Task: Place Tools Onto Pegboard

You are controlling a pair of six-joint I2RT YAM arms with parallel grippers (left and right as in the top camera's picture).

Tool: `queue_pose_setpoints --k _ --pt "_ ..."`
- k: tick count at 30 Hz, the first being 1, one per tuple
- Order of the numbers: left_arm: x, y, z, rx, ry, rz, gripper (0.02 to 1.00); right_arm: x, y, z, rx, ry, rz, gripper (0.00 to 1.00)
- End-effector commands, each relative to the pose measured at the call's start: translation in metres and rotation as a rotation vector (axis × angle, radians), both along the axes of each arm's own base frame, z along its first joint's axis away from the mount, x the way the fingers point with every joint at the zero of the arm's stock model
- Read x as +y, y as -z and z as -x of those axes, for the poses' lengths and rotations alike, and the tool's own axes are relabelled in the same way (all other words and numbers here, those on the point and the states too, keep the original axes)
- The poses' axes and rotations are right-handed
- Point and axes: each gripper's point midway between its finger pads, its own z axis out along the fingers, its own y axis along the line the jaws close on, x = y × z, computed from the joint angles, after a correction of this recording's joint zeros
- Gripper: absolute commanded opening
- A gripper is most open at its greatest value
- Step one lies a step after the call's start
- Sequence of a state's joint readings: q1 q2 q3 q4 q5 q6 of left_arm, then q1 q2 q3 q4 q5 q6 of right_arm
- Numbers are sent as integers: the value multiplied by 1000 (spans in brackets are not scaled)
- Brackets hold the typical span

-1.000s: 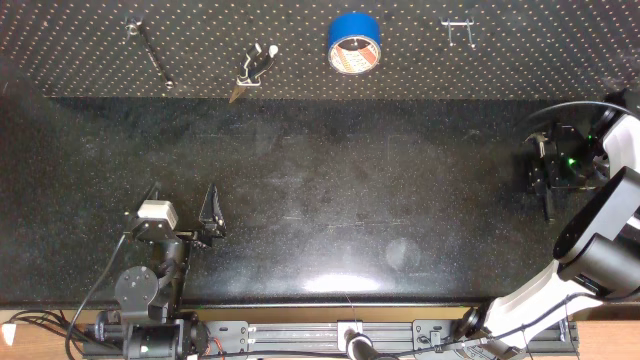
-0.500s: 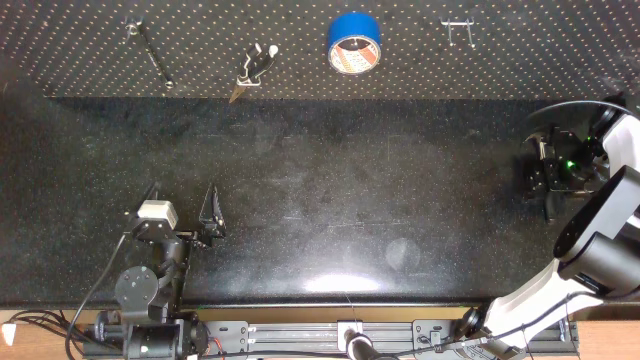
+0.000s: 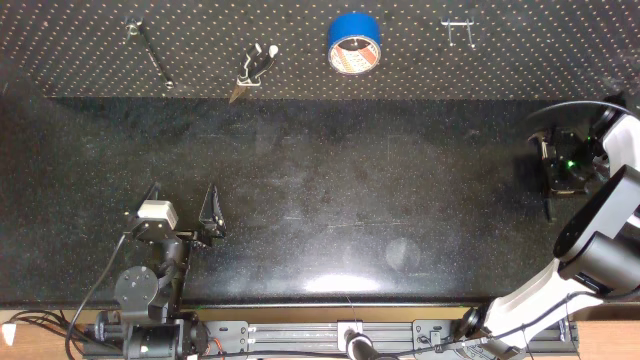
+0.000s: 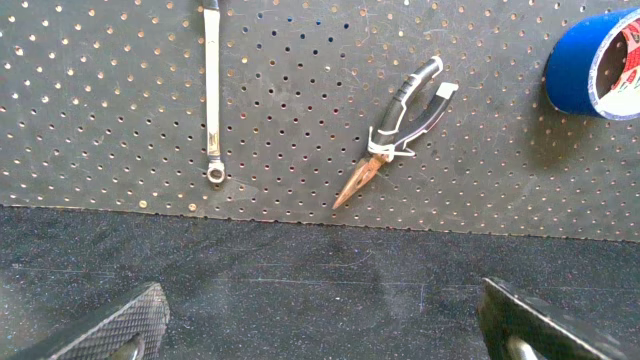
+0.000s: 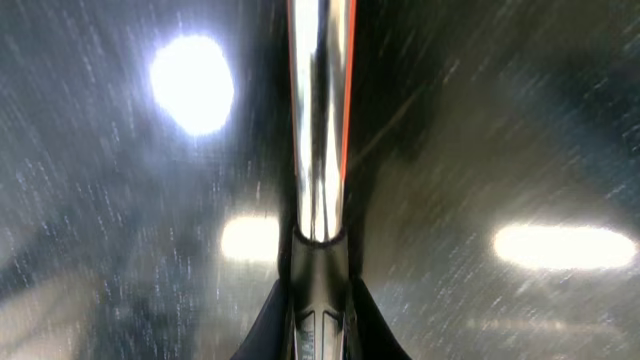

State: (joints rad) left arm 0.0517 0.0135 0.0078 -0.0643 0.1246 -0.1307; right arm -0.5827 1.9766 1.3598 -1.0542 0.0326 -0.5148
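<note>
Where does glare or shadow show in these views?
Top view: a pale sheen on the table toward the picture's bottom. Right wrist view: three bright light reflections on the table, highlights along the metal shaft. Left wrist view: no glare, a soft shadow below the blue tape.

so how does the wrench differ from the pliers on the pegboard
The wrench is one slim bare-metal bar; the pliers have black-and-white grips and a coppery pointed nose. In the left wrist view the wrench hangs straight down, while the pliers hang tilted. Both hang on the pegboard.
</note>
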Motion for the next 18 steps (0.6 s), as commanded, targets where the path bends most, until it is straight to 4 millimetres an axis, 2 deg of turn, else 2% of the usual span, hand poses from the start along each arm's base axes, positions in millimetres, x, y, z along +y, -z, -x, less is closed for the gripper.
queue_pose_setpoints --k 1,3,4,6,8,9,10,11,14,15,18 --pt "-1 0 0 -3 8 -12 993 30 -48 -55 -350 4 -111 75" --pt "-1 0 0 -3 8 -12 996 36 -70 -45 -400 13 -80 77" --pt "-1 0 0 -3 8 -12 996 46 -79 -30 -424 52 -70 75" --pt "-1 0 0 -3 8 -12 993 57 -83 -15 -447 61 -71 75" --pt "-1 0 0 -3 8 -12 998 75 -97 -6 -581 120 -76 75" --pt "-1 0 0 -3 8 -12 993 81 -106 -8 -664 139 -87 75" --pt "-1 0 0 -3 8 -12 996 96 -135 -16 -879 122 -90 77" --pt "-1 0 0 -3 8 -12 996 102 -147 -19 -964 108 -81 75" --pt "-1 0 0 -3 8 -12 996 126 -182 -28 -1124 71 -93 75" --pt "-1 0 0 -3 8 -12 996 141 -202 -40 -1206 41 -125 75" --pt "-1 0 0 -3 8 -12 996 177 -231 -66 -1343 -88 -178 75"
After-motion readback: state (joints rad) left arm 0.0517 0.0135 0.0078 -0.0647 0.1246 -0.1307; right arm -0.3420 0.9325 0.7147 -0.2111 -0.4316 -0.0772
